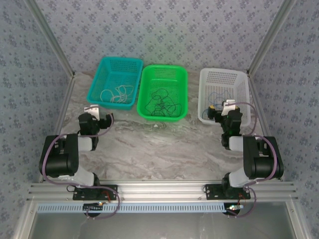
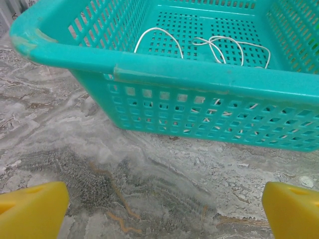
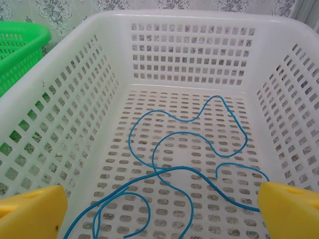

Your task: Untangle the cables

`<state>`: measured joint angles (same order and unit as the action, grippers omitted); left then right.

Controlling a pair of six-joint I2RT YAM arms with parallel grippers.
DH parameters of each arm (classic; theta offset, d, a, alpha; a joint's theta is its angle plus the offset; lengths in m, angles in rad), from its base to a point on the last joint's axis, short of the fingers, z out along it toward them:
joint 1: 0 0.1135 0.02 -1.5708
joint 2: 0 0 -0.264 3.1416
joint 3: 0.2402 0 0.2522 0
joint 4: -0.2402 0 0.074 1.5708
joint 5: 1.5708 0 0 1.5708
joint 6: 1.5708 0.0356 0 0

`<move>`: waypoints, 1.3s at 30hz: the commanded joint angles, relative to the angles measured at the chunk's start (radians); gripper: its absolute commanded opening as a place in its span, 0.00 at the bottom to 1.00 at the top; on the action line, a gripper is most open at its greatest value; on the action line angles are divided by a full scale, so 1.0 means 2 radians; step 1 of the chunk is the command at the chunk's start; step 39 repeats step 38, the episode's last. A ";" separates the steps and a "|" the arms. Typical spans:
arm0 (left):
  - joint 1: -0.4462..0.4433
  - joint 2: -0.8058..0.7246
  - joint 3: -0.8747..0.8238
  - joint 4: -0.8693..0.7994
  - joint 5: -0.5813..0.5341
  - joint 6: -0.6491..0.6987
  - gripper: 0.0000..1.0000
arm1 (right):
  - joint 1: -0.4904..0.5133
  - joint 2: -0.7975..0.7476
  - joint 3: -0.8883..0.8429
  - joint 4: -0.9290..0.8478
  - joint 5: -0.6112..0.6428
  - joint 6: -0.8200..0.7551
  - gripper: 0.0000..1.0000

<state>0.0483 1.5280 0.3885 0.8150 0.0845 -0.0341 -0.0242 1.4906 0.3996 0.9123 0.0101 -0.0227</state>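
The cables lie sorted by colour in three baskets. Whitish cables loop loosely in the teal basket. Black cables sit in a tangle in the green basket. Blue cables cross each other on the floor of the white basket. My left gripper hangs open over bare table just in front of the teal basket's near wall. My right gripper stands open at the white basket's near end, above the blue cables, holding nothing.
The baskets stand side by side along the back of the marble-patterned table. Patterned walls and metal frame posts close in the back and sides. The green basket's rim shows at the left of the right wrist view.
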 commanded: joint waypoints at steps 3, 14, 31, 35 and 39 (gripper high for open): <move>-0.008 0.002 0.012 0.000 -0.036 0.006 0.99 | -0.005 0.016 -0.005 -0.049 -0.001 -0.002 1.00; -0.013 0.002 0.011 0.000 -0.050 0.008 1.00 | -0.005 0.016 -0.005 -0.049 -0.001 -0.002 1.00; -0.015 0.002 0.012 0.000 -0.052 0.009 0.99 | -0.005 0.016 -0.005 -0.049 0.000 -0.002 1.00; -0.015 0.002 0.012 0.000 -0.052 0.009 0.99 | -0.002 0.016 -0.006 -0.047 0.005 -0.003 1.00; -0.016 0.002 0.011 0.000 -0.053 0.008 0.99 | -0.002 0.016 -0.005 -0.048 0.004 -0.003 1.00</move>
